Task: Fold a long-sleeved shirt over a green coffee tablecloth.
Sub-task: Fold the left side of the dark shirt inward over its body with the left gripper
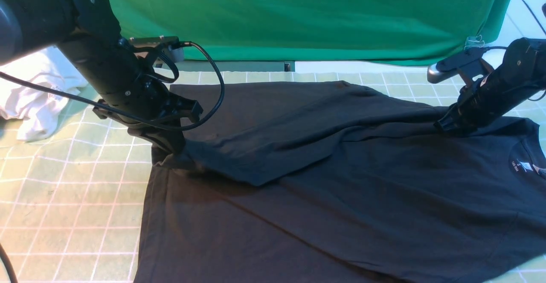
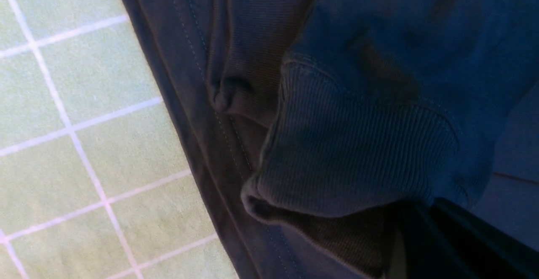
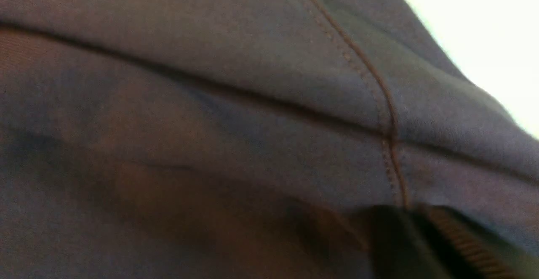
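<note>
The black long-sleeved shirt (image 1: pixel 341 180) lies spread on the pale green gridded coffee tablecloth (image 1: pixel 68 189), its collar with white print (image 1: pixel 527 165) at the right. One sleeve is drawn across the body toward the left. My left gripper (image 1: pixel 170 148) is shut on that sleeve's ribbed cuff (image 2: pixel 349 157), just inside the shirt's left hem; its fingertips (image 2: pixel 417 211) show dark under the cuff. My right gripper (image 1: pixel 445 127) is down at the shoulder. In the right wrist view its jaws (image 3: pixel 404 211) stand close together with the shoulder seam (image 3: pixel 379 94) running in between them.
A crumpled white garment (image 1: pixel 38 91) lies on the tablecloth at the far left. A plain deep green backdrop (image 1: pixel 298 14) hangs along the back edge. Bare gridded cloth (image 2: pixel 84 123) shows left of the shirt's hem.
</note>
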Action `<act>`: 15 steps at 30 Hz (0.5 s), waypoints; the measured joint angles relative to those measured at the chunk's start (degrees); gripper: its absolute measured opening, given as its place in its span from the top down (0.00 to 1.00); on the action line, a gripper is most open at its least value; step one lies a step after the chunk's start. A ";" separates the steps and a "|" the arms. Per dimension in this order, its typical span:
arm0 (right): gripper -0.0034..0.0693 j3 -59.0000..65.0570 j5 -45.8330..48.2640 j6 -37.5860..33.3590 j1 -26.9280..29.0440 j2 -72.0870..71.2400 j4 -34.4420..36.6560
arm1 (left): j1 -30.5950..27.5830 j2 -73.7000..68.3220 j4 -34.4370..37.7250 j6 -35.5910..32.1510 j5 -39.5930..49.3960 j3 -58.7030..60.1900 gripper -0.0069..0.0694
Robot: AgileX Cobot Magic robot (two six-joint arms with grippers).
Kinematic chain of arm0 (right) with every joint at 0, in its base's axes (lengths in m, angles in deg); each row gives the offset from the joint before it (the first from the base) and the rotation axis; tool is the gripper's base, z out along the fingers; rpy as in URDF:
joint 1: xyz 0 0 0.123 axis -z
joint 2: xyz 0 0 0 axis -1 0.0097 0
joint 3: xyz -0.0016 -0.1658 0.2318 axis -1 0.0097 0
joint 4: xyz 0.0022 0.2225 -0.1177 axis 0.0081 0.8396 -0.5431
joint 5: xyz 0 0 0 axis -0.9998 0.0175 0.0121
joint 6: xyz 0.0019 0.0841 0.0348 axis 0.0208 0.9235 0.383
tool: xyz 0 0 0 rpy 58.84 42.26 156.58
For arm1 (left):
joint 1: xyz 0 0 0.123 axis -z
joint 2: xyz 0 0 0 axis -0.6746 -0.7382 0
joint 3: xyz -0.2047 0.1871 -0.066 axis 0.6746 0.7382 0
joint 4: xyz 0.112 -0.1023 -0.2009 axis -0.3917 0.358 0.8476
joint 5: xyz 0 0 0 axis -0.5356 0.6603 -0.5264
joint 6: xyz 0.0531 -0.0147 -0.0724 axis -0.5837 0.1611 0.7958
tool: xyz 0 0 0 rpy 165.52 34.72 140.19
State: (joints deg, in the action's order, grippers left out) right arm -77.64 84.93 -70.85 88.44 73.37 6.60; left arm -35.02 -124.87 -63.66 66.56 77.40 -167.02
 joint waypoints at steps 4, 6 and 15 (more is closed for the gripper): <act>0.93 -0.53 0.40 0.00 0.00 0.00 -0.27 | 0.00 0.00 0.00 -0.34 0.00 0.00 0.95; 0.94 -1.94 2.18 0.00 0.00 0.00 -0.94 | 0.00 0.00 0.00 -0.34 0.00 0.00 0.95; 0.92 -6.92 7.61 -1.55 0.00 -0.60 -1.67 | 0.00 0.00 0.00 -0.34 0.00 0.00 0.95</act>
State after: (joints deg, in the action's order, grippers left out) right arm -84.56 92.54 -72.41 88.44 72.77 4.93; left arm -35.02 -124.87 -63.66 66.21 77.40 -167.02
